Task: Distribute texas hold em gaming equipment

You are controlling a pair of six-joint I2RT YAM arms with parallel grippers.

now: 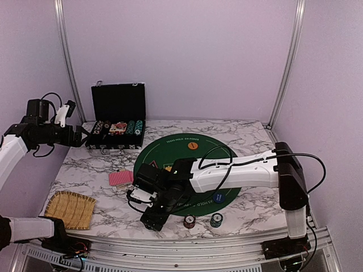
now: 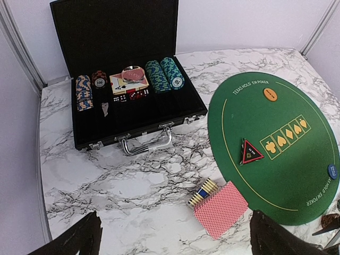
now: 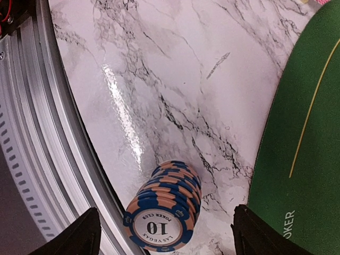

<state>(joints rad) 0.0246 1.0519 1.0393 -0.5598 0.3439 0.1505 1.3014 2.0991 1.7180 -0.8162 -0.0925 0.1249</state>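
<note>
- Marble-patterned table point(image 1: 244, 133): carries a round green felt point(image 2: 297, 101) at its centre, the playing surface around which the equipment is dealt out.
- Orange round button point(image 1: 193, 145), blue round button point(image 1: 218, 198) and dark triangular marker point(image 2: 252, 152): each lies flat on the felt, well apart from the others. This spacing suggests separate player positions.
- Black chip case point(image 2: 114, 32): stands at the far left of the table with its lid upright, so the rows of chips point(image 2: 164, 74) inside can be reached from above. It reads as the supply.
- Red-backed cards point(image 2: 220, 210): a slightly fanned deck on bare marble, just beside the felt's left edge.
- Two chip stacks point(image 1: 189, 221): a dark red stack and a teal one sit side by side on the marble near the front rail, just off the felt, probably as allotments.
- Orange-and-blue stack point(image 3: 164, 212), top chip marked 10: sits on marble near the front rail, beside the felt.
- Right gripper point(image 1: 152, 220): its fingers point(image 3: 74, 239) flank this stack with gaps on both sides. The jaws are spread and grip nothing.
- Left gripper point(image 2: 175, 226): raised near the case, jaws wide apart and holding nothing. It is likely kept out of the right arm's way.
- Woven straw mat point(image 1: 71, 209): lies at the near left corner.
</note>
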